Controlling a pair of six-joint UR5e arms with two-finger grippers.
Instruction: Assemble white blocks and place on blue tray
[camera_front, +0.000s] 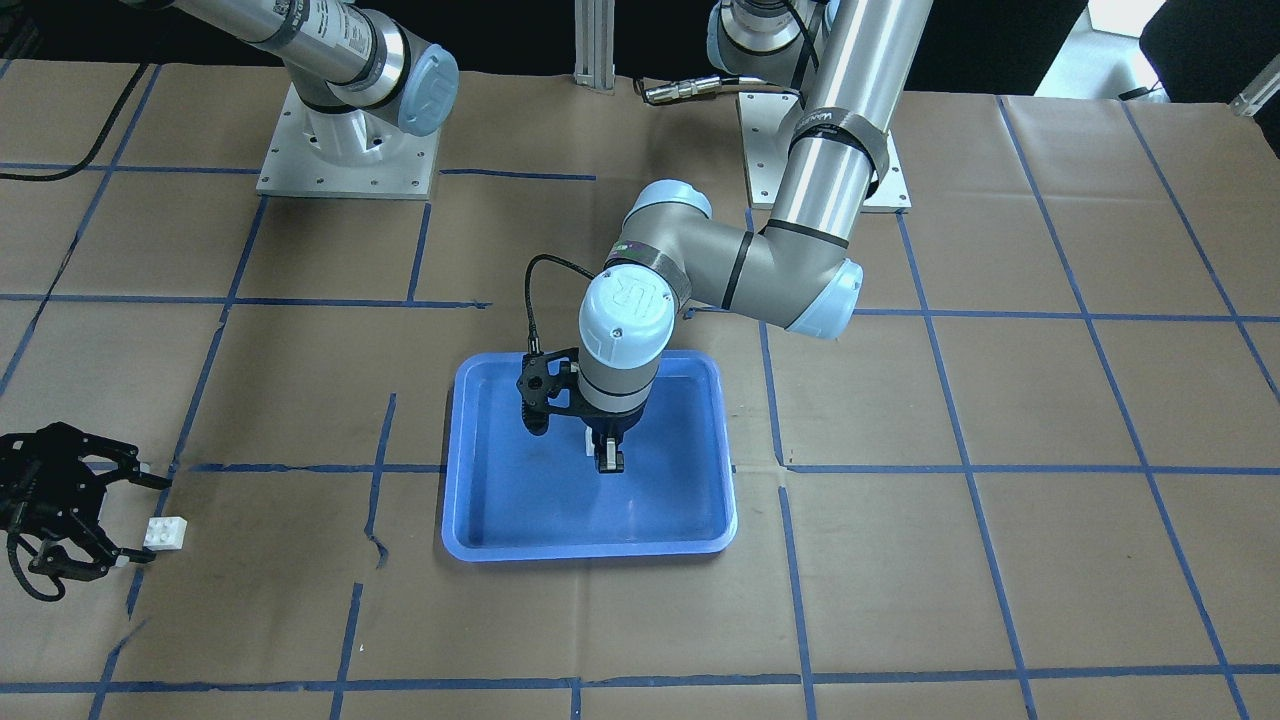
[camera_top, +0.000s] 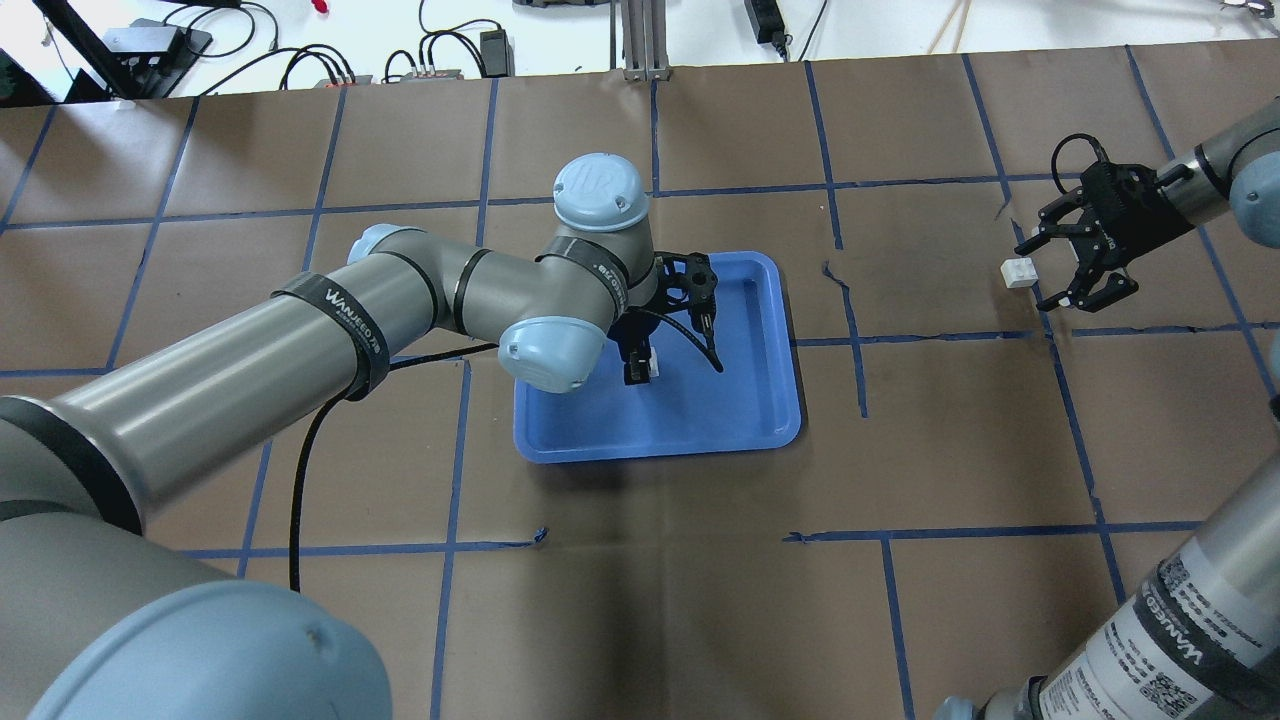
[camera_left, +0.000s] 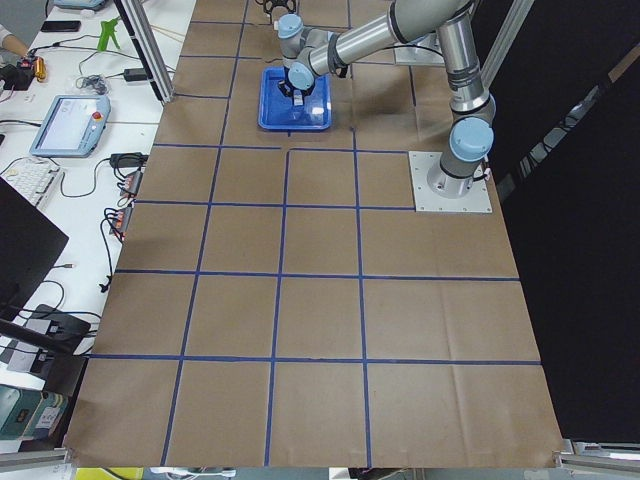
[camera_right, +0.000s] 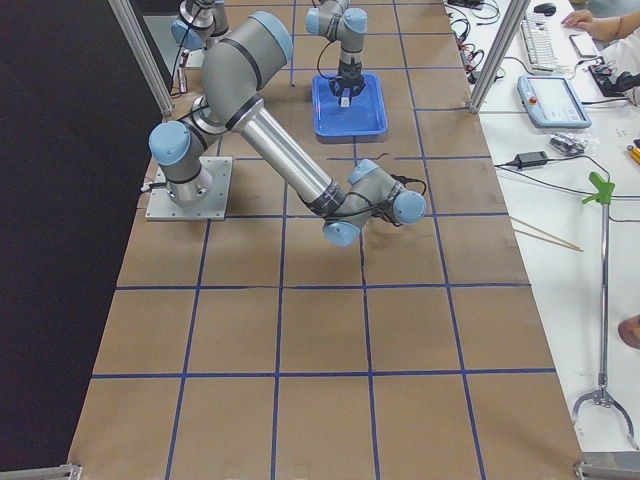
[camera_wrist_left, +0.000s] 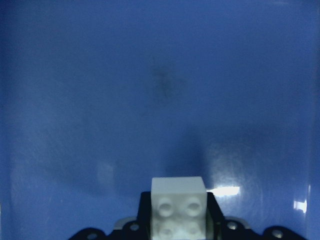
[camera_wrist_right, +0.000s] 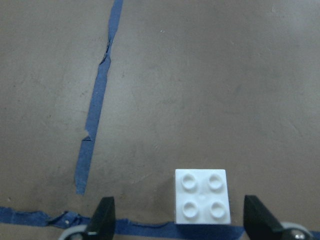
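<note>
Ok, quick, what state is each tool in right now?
Left tool: shut on a white block, over the blue tray.
Right tool: open, the other white block between its fingers, not gripped.

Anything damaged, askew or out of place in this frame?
Only the blue grid tape: it is torn and ragged near the white block, which lies on the table by the open right gripper. Nothing looks spilled.

left wrist view: held white block (camera_wrist_left: 178, 207) cut by bottom edge | front view: that block mostly hidden behind left hand (camera_front: 608, 462) | right wrist view: right hand (camera_wrist_right: 180, 222) fingertips (camera_wrist_right: 104, 222) cut off below | side views: both hands too small to judge
</note>
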